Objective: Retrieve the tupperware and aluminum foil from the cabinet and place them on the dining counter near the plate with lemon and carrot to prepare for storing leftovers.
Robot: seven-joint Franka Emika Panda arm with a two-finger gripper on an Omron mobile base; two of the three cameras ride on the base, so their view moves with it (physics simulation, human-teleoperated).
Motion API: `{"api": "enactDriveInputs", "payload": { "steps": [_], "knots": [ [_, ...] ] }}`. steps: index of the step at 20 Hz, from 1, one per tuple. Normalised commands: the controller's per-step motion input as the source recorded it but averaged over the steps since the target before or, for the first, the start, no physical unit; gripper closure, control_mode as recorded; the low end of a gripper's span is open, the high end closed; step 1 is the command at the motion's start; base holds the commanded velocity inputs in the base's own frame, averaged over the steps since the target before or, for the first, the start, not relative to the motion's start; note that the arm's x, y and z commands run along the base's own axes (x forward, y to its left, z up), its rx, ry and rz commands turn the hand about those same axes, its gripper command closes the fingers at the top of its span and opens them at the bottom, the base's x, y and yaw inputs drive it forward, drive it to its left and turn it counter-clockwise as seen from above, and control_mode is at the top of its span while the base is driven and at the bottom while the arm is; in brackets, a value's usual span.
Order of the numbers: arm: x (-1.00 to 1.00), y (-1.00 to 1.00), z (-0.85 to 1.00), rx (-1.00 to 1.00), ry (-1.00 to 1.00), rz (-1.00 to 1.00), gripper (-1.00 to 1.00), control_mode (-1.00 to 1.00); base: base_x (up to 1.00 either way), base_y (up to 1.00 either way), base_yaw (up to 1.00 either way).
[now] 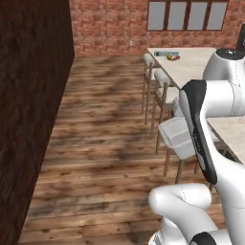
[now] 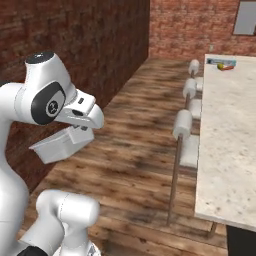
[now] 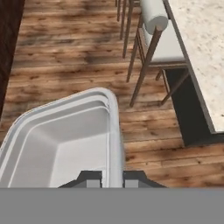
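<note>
Left base view. Nearest: the white arm [image 1: 210, 143], folded across the lower right. Behind its forearm, a white tupperware [image 1: 178, 138], partly hidden. Floor [image 1: 100, 143]: brown wooden planks. Left edge: a dark brick wall [image 1: 28, 95]. Far end: a red brick wall [image 1: 107, 24] with a grey-paned window [image 1: 186, 15]. Right: a pale stone worktop [image 1: 191, 64], stools [image 1: 160, 88] ranged along its near side; at its far end a plate [image 1: 166, 53] bearing small yellow and red items.

Right base view. Nearest: the arm's base and shoulder at lower left. The end effector [image 2: 80, 131] points down and clamps the rim of the tupperware, which hangs under it above the floor, well apart from the worktop [image 2: 227, 140] at right. The tub is tilted, its long axis running roughly left to right. Plate [image 2: 222, 62] at the worktop's far end.

Hand view. Nearest: two dark fingertips [image 3: 92, 178] narrowed on the tupperware [image 3: 61, 140] wall, one inside, one outside. The open, empty tub reaches away up-left. Beyond: plank floor, a stool [image 3: 155, 30], the worktop edge [image 3: 197, 57].
</note>
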Motion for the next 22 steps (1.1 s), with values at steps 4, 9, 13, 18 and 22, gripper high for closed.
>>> {"api": "enactDriveInputs", "payload": {
  "steps": [4, 9, 13, 18, 22],
  "knots": [
    [0.00, 0.00, 0.00, 0.00, 0.00, 0.00, 1.00, 1.00, 0.91, 0.53, -0.47],
    [0.00, 0.00, 0.00, 0.00, 0.00, 0.00, 1.00, 1.00, 0.91, 0.54, -0.47],
    [0.00, 0.00, 0.00, 0.00, 0.00, 0.00, 1.00, 1.00, 0.93, 0.54, -0.47],
    [0.00, 0.00, 0.00, 0.00, 0.00, 0.00, 1.00, 1.00, 0.94, 0.58, -0.46],
    [0.00, 0.00, 0.00, 0.00, 0.00, 0.00, 1.00, 1.00, 0.97, 0.68, -0.45]
  ]
}}
